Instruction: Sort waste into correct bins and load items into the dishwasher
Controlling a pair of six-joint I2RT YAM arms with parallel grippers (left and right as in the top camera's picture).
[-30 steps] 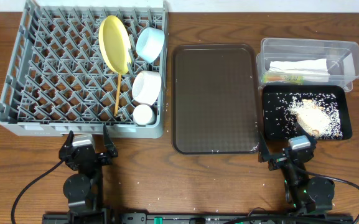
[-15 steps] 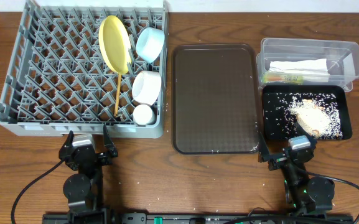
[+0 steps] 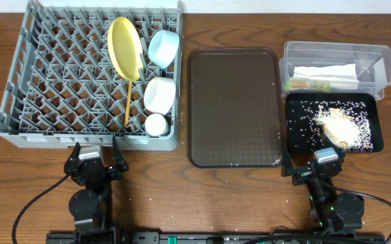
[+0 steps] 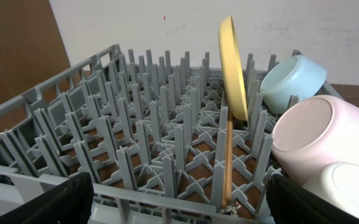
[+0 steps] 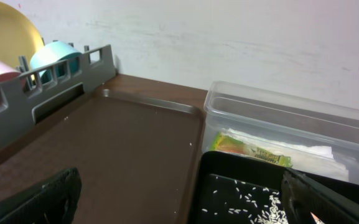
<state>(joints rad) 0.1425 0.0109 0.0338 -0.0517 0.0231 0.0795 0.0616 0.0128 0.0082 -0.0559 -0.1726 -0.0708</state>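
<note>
Overhead, the large square grey plastic dish rack (image 3: pixel 66 81) is sitting at the far left of the wooden counter (image 3: pixel 19 183). The larger brown serving tray (image 3: pixel 232 108) is lying just beside it. Farther right, the clear plastic rectangular tub (image 3: pixel 337 46) is sitting behind the shallow glossy black rectangular tray (image 3: pixel 375 102). The left end effector (image 4: pixel 179 196) and right end effector (image 5: pixel 179 199) are hanging spread wide, pinching nothing.

In the rack, the yellow round plate (image 3: pixel 126 47) is standing on edge. Alongside it are resting the white bowl with light-blue outside (image 3: pixel 162 47), the white bowl (image 3: pixel 160 95), the small white cup (image 3: pixel 156 125) and the thin wooden chopsticks (image 3: pixel 128 102).

The crumpled white paper napkin (image 3: pixel 325 71) and small green-and-orange snack wrapper (image 3: pixel 308 86) are lying in the tub. Loose white rice scraps (image 3: pixel 341 125) are lying in the black tray.
</note>
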